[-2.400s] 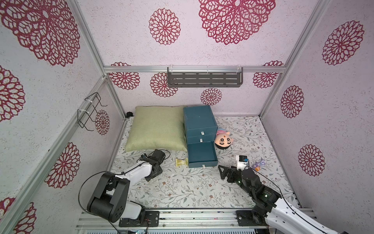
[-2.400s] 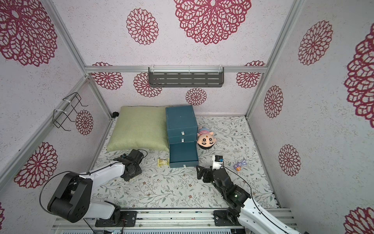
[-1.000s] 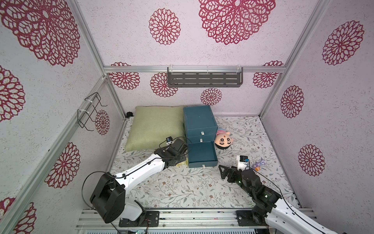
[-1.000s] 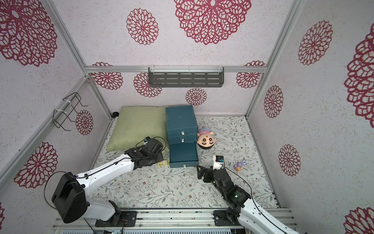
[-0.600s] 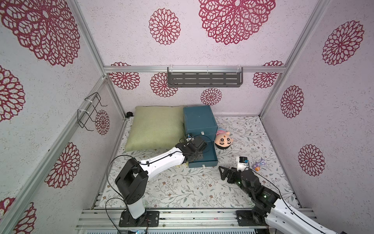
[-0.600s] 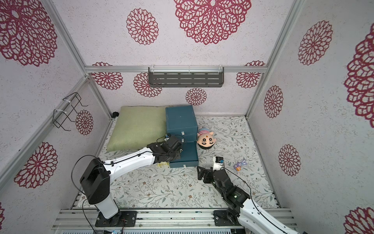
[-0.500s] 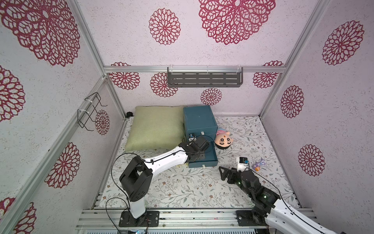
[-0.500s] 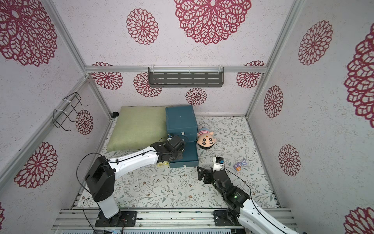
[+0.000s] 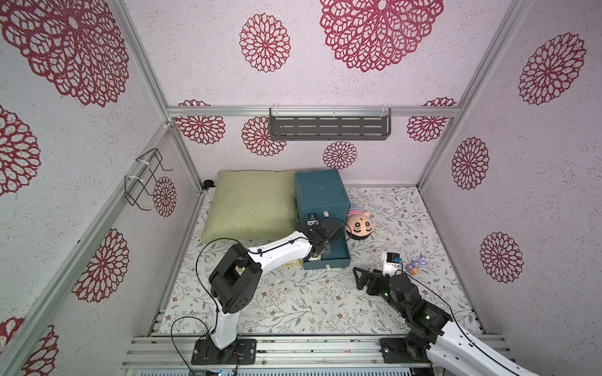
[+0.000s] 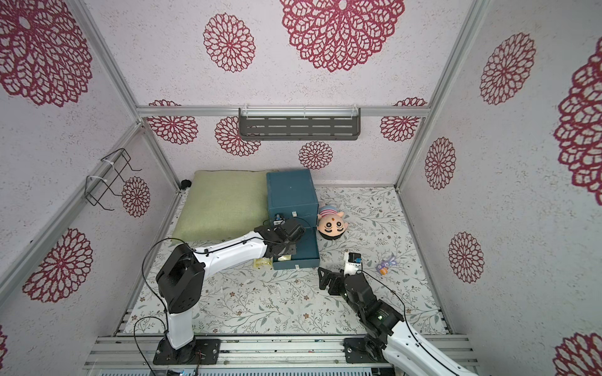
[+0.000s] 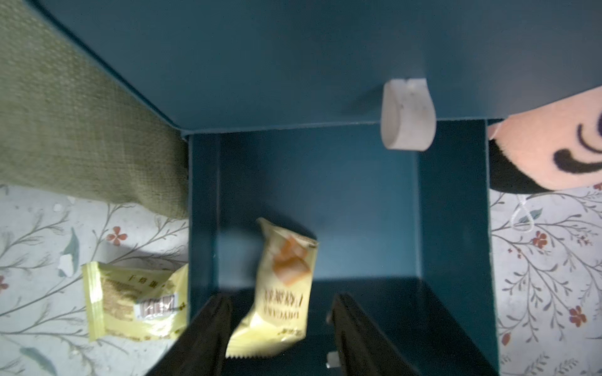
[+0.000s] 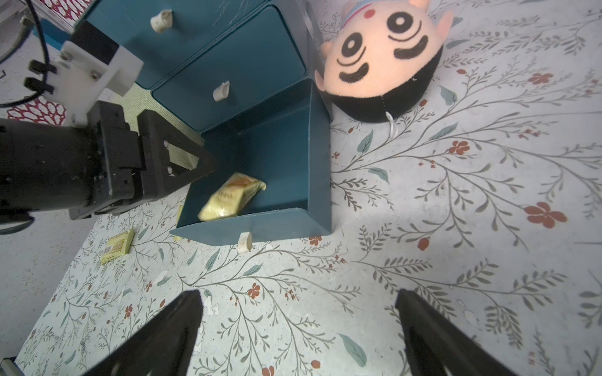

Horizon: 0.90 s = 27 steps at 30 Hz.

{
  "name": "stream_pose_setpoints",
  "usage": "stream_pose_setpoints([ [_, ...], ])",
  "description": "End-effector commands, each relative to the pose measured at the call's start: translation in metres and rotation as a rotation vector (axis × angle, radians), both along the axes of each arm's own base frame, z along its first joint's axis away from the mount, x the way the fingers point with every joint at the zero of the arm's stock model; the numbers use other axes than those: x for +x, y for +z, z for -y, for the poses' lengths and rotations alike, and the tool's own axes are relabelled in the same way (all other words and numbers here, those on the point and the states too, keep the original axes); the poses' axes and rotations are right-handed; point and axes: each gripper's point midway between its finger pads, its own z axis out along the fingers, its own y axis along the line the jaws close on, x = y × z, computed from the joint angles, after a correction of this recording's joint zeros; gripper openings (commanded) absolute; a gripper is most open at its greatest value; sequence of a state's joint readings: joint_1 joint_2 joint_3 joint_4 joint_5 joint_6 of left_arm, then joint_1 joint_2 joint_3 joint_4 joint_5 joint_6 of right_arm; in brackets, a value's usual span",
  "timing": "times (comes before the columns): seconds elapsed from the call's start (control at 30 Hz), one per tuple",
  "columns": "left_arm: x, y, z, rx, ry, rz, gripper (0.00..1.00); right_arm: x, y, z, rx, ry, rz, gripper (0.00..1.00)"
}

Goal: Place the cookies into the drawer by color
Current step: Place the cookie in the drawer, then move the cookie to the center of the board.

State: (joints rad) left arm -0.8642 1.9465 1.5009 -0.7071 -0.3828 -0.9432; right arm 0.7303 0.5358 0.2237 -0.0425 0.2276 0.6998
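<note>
On the floral-print tabletop [image 9: 293, 293], a crinkly yellow packet [image 12: 233, 198] lies in the boxy teal drawer [image 12: 317, 146], pulled out; the left pincer [image 11: 281, 298] hangs part-open above it, empty; the right pincer [image 12: 298, 293] gapes wide, empty.

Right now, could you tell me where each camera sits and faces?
Top views: high in front, looking down on the scene; left arm, right arm show.
Left wrist: above the open bottom drawer, looking down; left pincer shows.
Right wrist: low over the table, facing the drawer; right pincer shows.
Shared: both wrist views show the yellow cookie packet.
</note>
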Motion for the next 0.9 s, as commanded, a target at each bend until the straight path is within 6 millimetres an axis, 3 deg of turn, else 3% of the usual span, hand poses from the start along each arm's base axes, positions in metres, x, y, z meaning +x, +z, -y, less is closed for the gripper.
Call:
stream_pose_setpoints([
  [0.0, -0.001, 0.011, -0.006, 0.019, -0.009, 0.016, 0.68, 0.004, 0.009, -0.002, 0.027, -0.005, 0.016, 0.99],
  [0.23, -0.009, 0.038, -0.017, -0.025, -0.022, 0.058, 0.88, 0.005, 0.010, -0.004, 0.028, 0.002, 0.014, 0.99],
  [0.47, -0.014, 0.036, -0.060, -0.107, 0.034, 0.068, 0.99, 0.005, 0.011, -0.004, 0.027, 0.001, 0.014, 0.99],
  [0.6, -0.013, 0.025, -0.088, -0.178, 0.082, 0.055, 0.98, 0.005, 0.009, -0.004, 0.028, 0.000, 0.009, 0.99],
  [0.87, 0.002, -0.008, -0.112, -0.168, 0.111, -0.035, 0.72, 0.004, 0.009, -0.004, 0.036, 0.002, 0.007, 0.99],
])
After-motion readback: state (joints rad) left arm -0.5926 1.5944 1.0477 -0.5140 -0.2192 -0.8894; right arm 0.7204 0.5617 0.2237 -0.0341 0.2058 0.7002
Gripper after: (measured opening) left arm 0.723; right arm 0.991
